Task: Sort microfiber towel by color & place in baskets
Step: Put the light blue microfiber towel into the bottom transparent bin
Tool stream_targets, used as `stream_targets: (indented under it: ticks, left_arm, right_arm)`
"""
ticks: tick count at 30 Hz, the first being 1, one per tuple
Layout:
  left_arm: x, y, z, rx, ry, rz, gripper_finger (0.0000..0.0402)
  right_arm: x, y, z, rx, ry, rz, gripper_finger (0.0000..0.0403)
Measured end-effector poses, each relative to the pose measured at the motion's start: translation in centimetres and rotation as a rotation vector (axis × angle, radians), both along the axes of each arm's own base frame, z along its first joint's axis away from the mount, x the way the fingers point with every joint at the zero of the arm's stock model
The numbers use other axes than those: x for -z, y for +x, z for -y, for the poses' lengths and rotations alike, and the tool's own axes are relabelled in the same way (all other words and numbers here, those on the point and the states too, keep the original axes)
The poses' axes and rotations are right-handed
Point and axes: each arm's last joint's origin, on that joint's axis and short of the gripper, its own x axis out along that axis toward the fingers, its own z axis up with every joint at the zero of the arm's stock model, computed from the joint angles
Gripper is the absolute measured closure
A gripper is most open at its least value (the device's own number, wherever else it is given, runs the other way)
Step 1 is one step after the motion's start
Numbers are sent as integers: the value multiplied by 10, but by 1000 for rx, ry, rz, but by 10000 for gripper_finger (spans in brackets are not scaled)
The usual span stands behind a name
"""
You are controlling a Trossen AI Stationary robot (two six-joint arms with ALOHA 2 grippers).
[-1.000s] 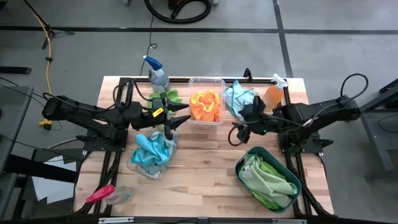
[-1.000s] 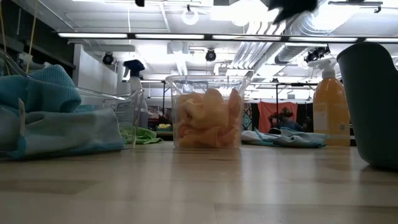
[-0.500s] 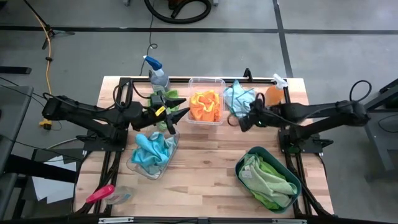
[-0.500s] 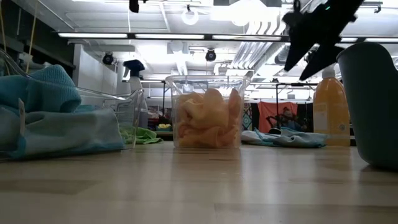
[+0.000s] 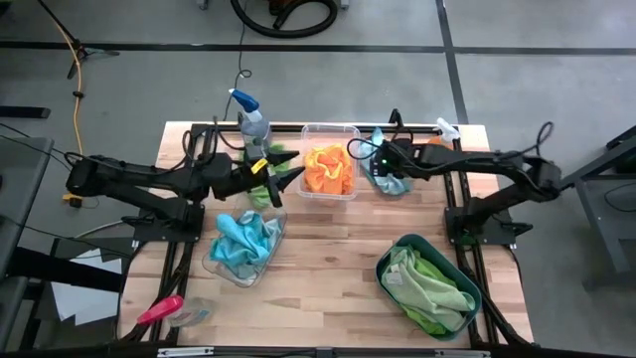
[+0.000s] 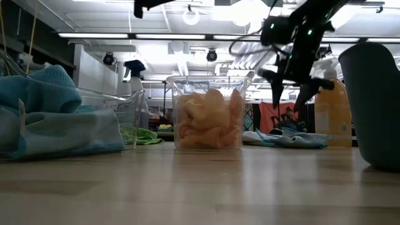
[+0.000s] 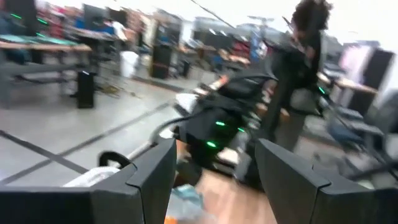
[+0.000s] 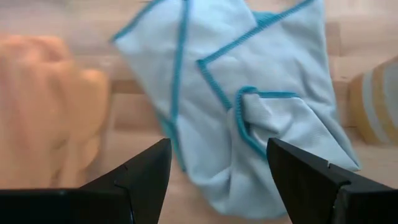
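Listing what you have on the wooden table [image 5: 328, 254], by position in the overhead frame:

Upper centre: clear deep tub [image 5: 330, 172], holding orange towels [image 5: 328, 167]. In the low view the same tub stands mid-frame with its orange contents showing through the wall.

Just right of the tub: light blue towel [image 5: 383, 169], loose on the table, crumpled, teal-edged. Your right gripper [image 5: 381, 156] hangs directly over it, fingers spread wide with nothing between them; the right wrist view shows the cloth lying between and beyond the two dark fingers [image 8: 140, 177].

Upper right edge: orange spray bottle [image 5: 437, 146], beside the blue towel.

Upper left of the tub: a lime green towel [image 5: 270, 159], partly hidden by the left arm, next to a blue-capped spray bottle [image 5: 250, 114].

Left centre: your left gripper [image 5: 283, 182], raised beside the tub's left wall, fingers parted and empty.

Lower left of centre: clear shallow dish [image 5: 221, 268], holding light blue towels [image 5: 243, 239].

Lower right: dark teal basin [image 5: 390, 261], holding green towels [image 5: 432, 283].

Bottom left corner: pink-handled tool [image 5: 159, 309].
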Motion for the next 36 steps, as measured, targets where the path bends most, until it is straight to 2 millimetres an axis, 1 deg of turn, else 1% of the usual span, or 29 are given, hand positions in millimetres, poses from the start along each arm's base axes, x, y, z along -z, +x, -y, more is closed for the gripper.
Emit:
stream_targets:
  ticks: [5, 8, 14, 17, 19, 21, 23, 25, 26, 27, 28, 30, 32, 36]
  left_arm:
    - [8, 0, -11, 92, 1, -87, 192]
    - [12, 0, -17, 124, -5, -123, 192]
    - [12, -1, -26, 116, -9, -126, 192]
    - [11, -1, -29, 103, -41, -108, 192]
    - [11, -2, -30, 96, -59, -103, 192]
    - [11, -2, -31, 91, -70, -98, 192]
    - [11, -2, -31, 82, -84, -94, 192]
    - [11, -2, -31, 80, -100, -87, 192]
    - [11, -2, -31, 78, -111, -81, 192]
    - [11, -2, -31, 78, -121, -75, 192]
    - [10, -2, -31, 78, -132, -66, 192]
    - [8, -2, -31, 80, -146, -35, 192]
    - [4, -2, -31, 83, -147, 1, 192]
    - [-1, -2, -31, 87, -135, 58, 192]
  right_arm:
    - [26, 8, 10, 97, 49, -63, 142]
    - [38, 13, 15, 115, 58, -76, 142]
    - [60, 21, 19, 119, 75, -122, 142]
    - [67, 22, 20, 103, 72, -164, 151]
    - [70, 22, 20, 73, 73, -192, 172]
    - [70, 22, 19, 31, 70, -216, 210]
    - [70, 21, 19, -16, 70, -248, 264]
    - [70, 20, 19, -72, 68, -280, 329]
    - [69, 20, 19, -104, 66, -294, 363]
    - [67, 20, 18, -142, 60, -304, 382]
    - [63, 20, 17, -175, 50, -306, 388]
    - [51, 17, 13, -203, 30, -286, 386]
    - [33, 12, 9, -227, -2, -241, 395]
    - [-14, -3, -4, -272, -99, -106, 398]
